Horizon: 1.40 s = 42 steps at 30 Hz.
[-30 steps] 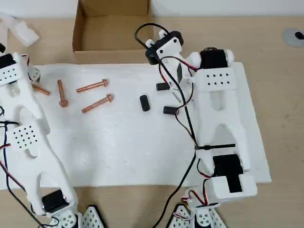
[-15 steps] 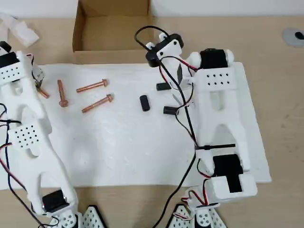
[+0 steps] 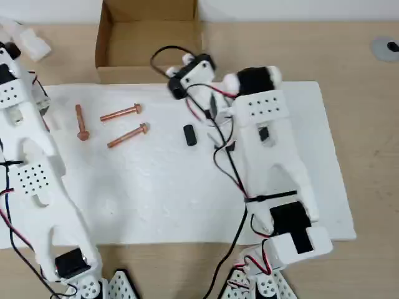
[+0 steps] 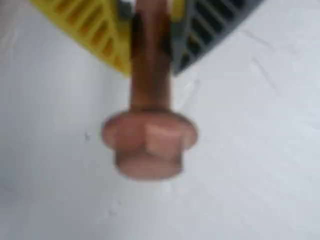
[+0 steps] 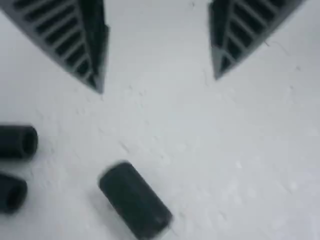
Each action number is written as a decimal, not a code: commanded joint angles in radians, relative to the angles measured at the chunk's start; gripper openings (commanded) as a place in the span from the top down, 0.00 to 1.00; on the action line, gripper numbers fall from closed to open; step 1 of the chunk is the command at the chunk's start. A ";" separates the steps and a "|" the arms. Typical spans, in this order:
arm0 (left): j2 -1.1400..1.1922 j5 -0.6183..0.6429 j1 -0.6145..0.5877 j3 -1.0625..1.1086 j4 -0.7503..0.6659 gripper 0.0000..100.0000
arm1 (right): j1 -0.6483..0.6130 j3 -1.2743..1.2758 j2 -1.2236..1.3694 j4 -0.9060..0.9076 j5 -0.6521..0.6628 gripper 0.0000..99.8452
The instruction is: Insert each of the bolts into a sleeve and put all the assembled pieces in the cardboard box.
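Currently the left gripper point(image 4: 151, 60) clamps a copper bolt point(image 4: 150, 140) by its shank, whose far end is cut off. The right gripper point(image 5: 157, 79) stands wide open near a black sleeve point(image 5: 134, 200).

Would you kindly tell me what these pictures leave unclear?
Left wrist view: shank end of the bolt, hidden inside the left gripper.
Right wrist view: two sleeves, cut off by the frame edge.
High view: far end of the cardboard box, cut by the top edge.

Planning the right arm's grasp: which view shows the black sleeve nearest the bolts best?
Right wrist view: the black sleeve lies large, on its side, near the open right gripper. High view shows it small. Left wrist view faces a held bolt.
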 commanded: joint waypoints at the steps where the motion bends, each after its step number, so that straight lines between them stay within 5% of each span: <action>1: -0.257 -0.040 0.011 0.126 0.011 0.99 | -0.028 -0.012 0.039 -0.049 -0.040 0.82; 16: -1.124 -0.072 0.143 1.016 -0.008 0.99 | -0.081 -0.231 0.338 -0.187 -0.245 0.82; 28: -1.844 -0.014 0.190 1.706 -0.302 0.99 | -0.131 -0.363 0.522 -0.184 -0.342 0.82; 42: -2.296 0.011 0.190 2.039 -0.506 0.99 | -0.127 -0.366 0.599 -0.198 -0.342 0.82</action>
